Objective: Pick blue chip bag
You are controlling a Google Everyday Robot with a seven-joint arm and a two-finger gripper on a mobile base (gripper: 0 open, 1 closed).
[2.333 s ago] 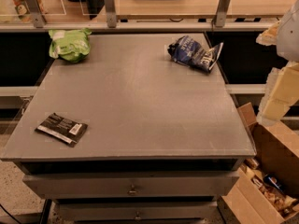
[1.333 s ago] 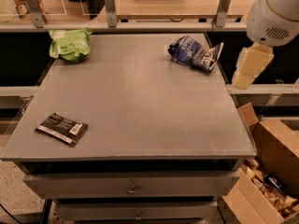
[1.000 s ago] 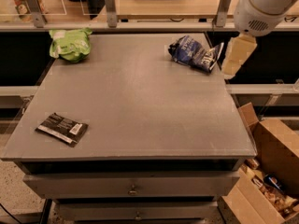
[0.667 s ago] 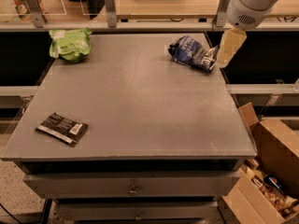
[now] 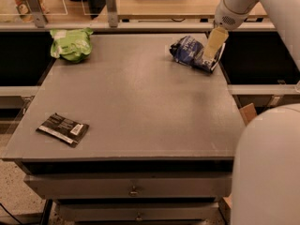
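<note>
The blue chip bag (image 5: 188, 51) lies crumpled at the far right of the grey table (image 5: 136, 102), dark navy with white lettering. My gripper (image 5: 213, 46) hangs from the white arm coming in from the upper right. Its cream-coloured fingers (image 5: 214, 42) point down over the bag's right end and cover part of it. Nothing is lifted; the bag rests on the table.
A light green bag (image 5: 71, 43) lies at the far left corner. A flat black packet with a white label (image 5: 63, 128) lies near the front left. A raised rail with posts (image 5: 111, 6) runs behind the table. My white arm's bulk (image 5: 267, 168) fills the lower right.
My arm has swung in from the right and moved leftward, bringing the gripper from beside the table to over the blue chip bag's right end. The bags have not moved.
</note>
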